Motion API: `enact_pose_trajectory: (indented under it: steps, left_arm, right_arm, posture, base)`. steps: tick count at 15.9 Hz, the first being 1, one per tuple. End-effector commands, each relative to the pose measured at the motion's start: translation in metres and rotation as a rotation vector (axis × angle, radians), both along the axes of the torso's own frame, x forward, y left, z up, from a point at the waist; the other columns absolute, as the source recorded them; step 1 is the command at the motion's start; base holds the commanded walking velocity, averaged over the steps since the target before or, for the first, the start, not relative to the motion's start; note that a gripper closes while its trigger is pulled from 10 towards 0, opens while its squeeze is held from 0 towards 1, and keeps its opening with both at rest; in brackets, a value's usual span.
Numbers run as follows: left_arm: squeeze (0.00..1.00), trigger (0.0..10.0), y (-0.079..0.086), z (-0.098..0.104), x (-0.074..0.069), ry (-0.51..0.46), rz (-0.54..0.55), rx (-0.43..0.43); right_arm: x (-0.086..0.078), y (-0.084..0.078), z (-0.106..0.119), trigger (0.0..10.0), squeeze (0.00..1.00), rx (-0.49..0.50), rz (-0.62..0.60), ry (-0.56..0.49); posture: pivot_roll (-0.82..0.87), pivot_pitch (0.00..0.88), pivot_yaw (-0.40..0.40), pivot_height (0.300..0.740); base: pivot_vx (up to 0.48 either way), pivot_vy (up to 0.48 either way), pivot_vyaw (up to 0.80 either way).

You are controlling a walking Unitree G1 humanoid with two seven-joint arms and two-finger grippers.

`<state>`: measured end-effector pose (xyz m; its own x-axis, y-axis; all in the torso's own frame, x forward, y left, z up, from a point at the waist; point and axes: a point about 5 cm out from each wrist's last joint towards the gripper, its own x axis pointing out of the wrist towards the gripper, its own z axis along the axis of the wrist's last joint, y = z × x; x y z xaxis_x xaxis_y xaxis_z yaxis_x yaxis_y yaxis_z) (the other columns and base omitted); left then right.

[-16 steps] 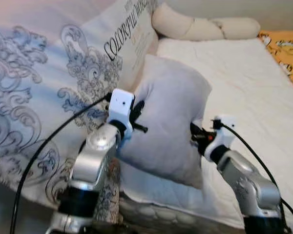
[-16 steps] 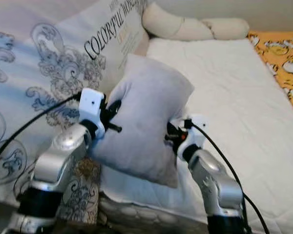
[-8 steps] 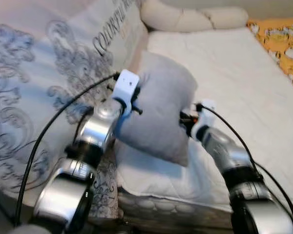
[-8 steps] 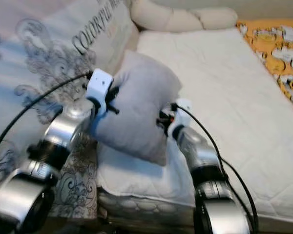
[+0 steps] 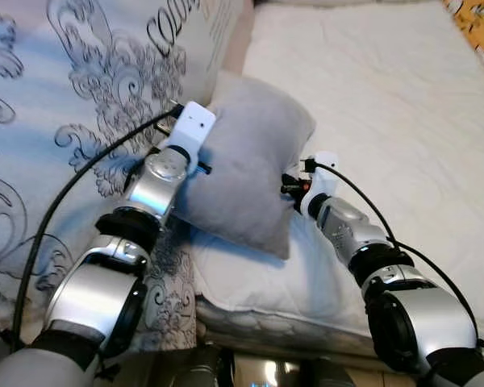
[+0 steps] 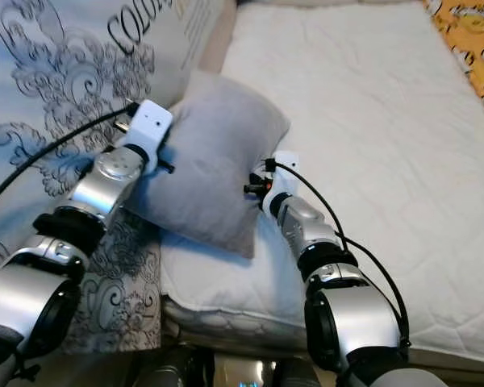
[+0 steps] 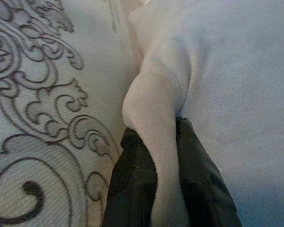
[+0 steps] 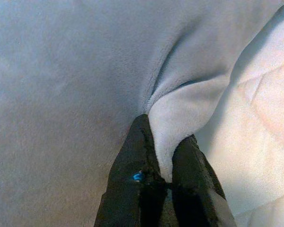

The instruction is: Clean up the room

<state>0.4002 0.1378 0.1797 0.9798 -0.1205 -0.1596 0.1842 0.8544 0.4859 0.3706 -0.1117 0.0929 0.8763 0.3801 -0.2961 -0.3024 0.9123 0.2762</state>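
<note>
A plain grey pillow point(image 5: 246, 165) lies on the white quilted mattress point(image 5: 387, 97), its upper end against a large patterned cushion point(image 5: 81, 121). My left gripper point(image 5: 200, 165) pinches the pillow's left edge; in the left wrist view a fold of grey fabric point(image 7: 156, 142) sits squeezed between the black fingers point(image 7: 132, 189). At the pillow's right edge, my right gripper point(image 5: 289, 184) is shut on a fold of the pillow point(image 8: 173, 127), with the fingers point(image 8: 132, 161) clamped on either side. Both arms reach forward over the bed's near edge.
The patterned cushion with black lettering point(image 6: 137, 28) leans along the left of the bed. An orange printed cloth point(image 6: 472, 32) lies at the far right. The mattress's near edge point(image 5: 274, 322) runs just below the arms.
The camera has tilted down and closer to the bed. The pillow, held at both edges, has come down lower onto the mattress.
</note>
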Motion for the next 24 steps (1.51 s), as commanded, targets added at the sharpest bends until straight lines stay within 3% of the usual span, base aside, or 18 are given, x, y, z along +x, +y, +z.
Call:
enact_pose_trajectory:
  steps: [1, 2, 3, 6, 10, 12, 13, 14, 15, 16, 17, 18, 20, 22, 23, 24]
  left_arm:
    - [0.17, 10.0, 0.021, 0.020, 0.000, -0.104, 0.088, 0.049]
    - [0.55, 10.0, 0.022, 0.019, -0.004, -0.105, 0.100, 0.040]
    - [1.00, 10.0, 0.020, 0.016, -0.007, -0.101, 0.100, 0.036]
    - [1.00, 10.0, 0.011, 0.007, -0.017, -0.069, 0.096, -0.026]
    - [1.00, 10.0, -0.005, 0.011, -0.036, -0.063, 0.022, -0.090]
    - [1.00, 10.0, -0.006, 0.022, -0.045, -0.097, -0.017, -0.200]
    - [1.00, 10.0, -0.007, 0.033, -0.052, -0.179, -0.075, -0.350]
    - [0.54, 10.0, -0.007, 0.035, -0.054, -0.192, -0.082, -0.369]
    - [0.54, 10.0, -0.006, 0.035, -0.057, -0.194, -0.086, -0.417]
    - [0.00, 10.0, -0.002, 0.026, -0.070, -0.151, -0.104, -0.489]
    - [0.00, 10.0, 0.004, 0.008, -0.087, -0.112, -0.099, -0.456]
    - [0.00, 10.0, 0.008, -0.002, -0.096, -0.107, -0.081, -0.440]
    - [0.00, 10.0, 0.013, -0.015, -0.108, -0.079, -0.041, -0.475]
    - [0.00, 10.0, 0.016, -0.028, -0.128, -0.059, 0.042, -0.511]
    - [0.00, 10.0, 0.016, -0.030, -0.135, -0.057, 0.059, -0.512]
    - [0.00, 10.0, 0.017, -0.034, -0.141, -0.050, 0.076, -0.509]
  right_arm:
    - [-0.006, -0.004, -0.013, 10.0, 0.37, -0.019, -0.014, 0.039]
    - [-0.009, -0.003, -0.018, 10.0, 1.00, -0.032, -0.020, 0.050]
    - [-0.010, -0.003, -0.020, 10.0, 1.00, -0.028, -0.027, 0.057]
    - [-0.010, -0.008, -0.023, 10.0, 1.00, -0.065, -0.083, 0.071]
    - [-0.007, -0.027, -0.018, 10.0, 1.00, -0.009, -0.166, 0.034]
    - [-0.007, -0.045, -0.014, 10.0, 1.00, 0.065, -0.201, -0.004]
    - [-0.010, -0.064, -0.010, 10.0, 1.00, 0.143, -0.215, -0.062]
    - [-0.010, -0.066, -0.010, 10.0, 1.00, 0.154, -0.217, -0.071]
    - [-0.011, -0.069, -0.006, 10.0, 1.00, 0.190, -0.199, -0.106]
    - [-0.022, -0.078, 0.007, 10.0, 1.00, 0.230, -0.164, -0.229]
    - [-0.044, -0.082, 0.023, 10.0, 1.00, 0.186, -0.167, -0.313]
    - [-0.055, -0.082, 0.031, 10.0, 1.00, 0.158, -0.181, -0.343]
    - [-0.067, -0.081, 0.039, 10.0, 1.00, 0.112, -0.185, -0.369]
    - [-0.089, -0.078, 0.043, 10.0, 1.00, -0.037, -0.194, -0.364]
    - [-0.100, -0.074, 0.045, 10.0, 0.64, -0.071, -0.194, -0.346]
    - [-0.108, -0.069, 0.046, 10.0, 0.00, -0.069, -0.194, -0.325]
  posture:
    - [0.11, 0.216, 0.092, 0.740]
    - [0.12, 0.213, 0.087, 0.740]
    - [0.12, 0.212, 0.085, 0.740]
    - [0.12, 0.207, 0.076, 0.740]
    - [0.10, 0.187, 0.072, 0.740]
    - [0.09, 0.155, 0.067, 0.740]
    - [0.07, 0.126, 0.064, 0.740]
    - [0.07, 0.126, 0.064, 0.740]
    - [0.05, 0.108, 0.063, 0.740]
    - [0.01, 0.080, 0.066, 0.740]
    - [-0.01, 0.064, 0.068, 0.740]
    - [-0.03, 0.056, 0.068, 0.740]
    - [-0.06, 0.042, 0.065, 0.740]
    - [-0.07, 0.018, 0.040, 0.740]
    - [-0.07, 0.014, 0.026, 0.740]
    - [-0.06, 0.013, 0.018, 0.740]
  base:
    - [0.000, 0.000, 0.00]
    - [0.000, 0.000, 0.00]
    - [0.000, 0.000, 0.00]
    - [0.000, 0.000, 0.00]
    - [0.000, 0.000, 0.00]
    - [0.000, 0.000, 0.00]
    - [0.000, 0.000, 0.00]
    - [0.000, 0.000, 0.00]
    - [0.000, 0.000, 0.00]
    - [0.000, 0.000, 0.00]
    - [0.000, 0.000, 0.00]
    - [0.000, 0.000, 0.00]
    - [0.000, -0.212, 0.00]
    - [0.000, -0.480, 0.00]
    - [0.000, -0.480, 0.00]
    - [0.000, -0.480, 0.00]
